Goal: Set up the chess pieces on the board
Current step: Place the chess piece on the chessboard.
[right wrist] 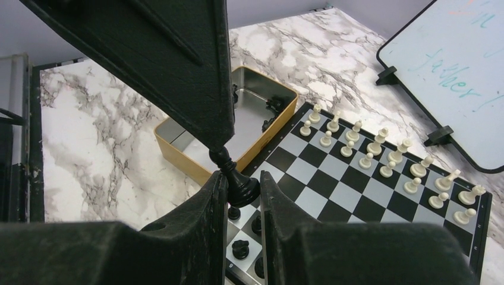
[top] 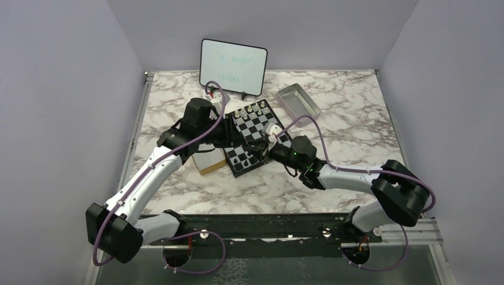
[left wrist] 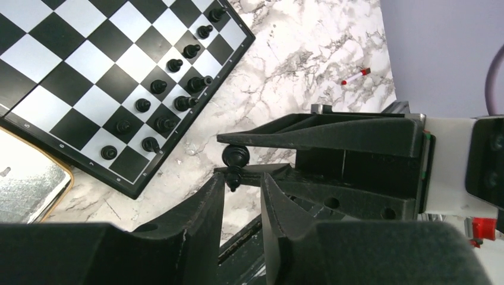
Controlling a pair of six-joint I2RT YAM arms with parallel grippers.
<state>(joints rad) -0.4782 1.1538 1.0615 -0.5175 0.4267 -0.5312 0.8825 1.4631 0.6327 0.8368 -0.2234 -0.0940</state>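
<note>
The board (top: 257, 122) shows in the left wrist view (left wrist: 59, 77) and the right wrist view (right wrist: 356, 196). Several black chess pieces (left wrist: 172, 89) stand in two rows along its near edge (top: 243, 157). My right gripper (right wrist: 243, 178) is shut on the base of one black piece (right wrist: 241, 184) and holds it above the board's corner. My left gripper (left wrist: 242, 178) is open. The head of the held piece (left wrist: 235, 157) lies between its tips, against one finger. Both grippers meet over the board (top: 261, 141).
White pieces (right wrist: 380, 148) fill the board's far rows. A tan metal box (right wrist: 178, 151) beside the board holds more black pieces (right wrist: 273, 107). A grey tray (top: 297, 101) and a whiteboard (top: 233, 65) stand at the back. A red marker (left wrist: 355, 76) lies on the marble.
</note>
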